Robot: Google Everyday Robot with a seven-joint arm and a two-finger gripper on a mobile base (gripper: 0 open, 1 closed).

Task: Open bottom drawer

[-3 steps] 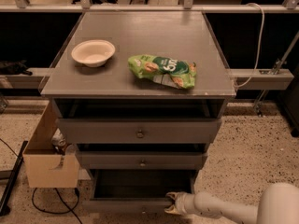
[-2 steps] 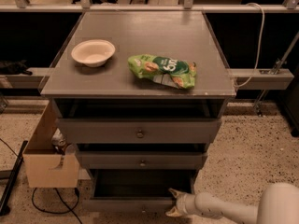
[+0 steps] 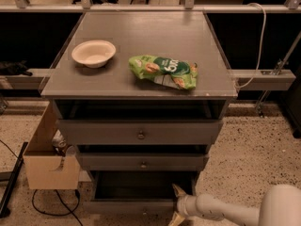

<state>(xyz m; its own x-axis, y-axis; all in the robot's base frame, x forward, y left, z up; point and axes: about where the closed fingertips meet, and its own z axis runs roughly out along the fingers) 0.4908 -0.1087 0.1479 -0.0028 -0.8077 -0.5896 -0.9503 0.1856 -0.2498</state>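
The bottom drawer (image 3: 133, 205) is the lowest of three dark grey drawers in the cabinet. It stands pulled out, with its dark inside showing behind the thin front panel. Its knob is faintly visible. My gripper (image 3: 175, 205) is at the right end of that front panel, low in the camera view. One fingertip (image 3: 178, 191) sits above the panel's top edge and the other points down near the picture's bottom edge, so the fingers are spread apart. My white arm (image 3: 235, 213) comes in from the lower right.
The mid-sized drawer (image 3: 142, 162) and the widest drawer (image 3: 140, 132) above are closed in line. A white bowl (image 3: 94, 53) and a green chip bag (image 3: 163, 71) lie on the cabinet top. A cardboard box (image 3: 49, 166) and a black cable (image 3: 47, 202) are on the floor at left.
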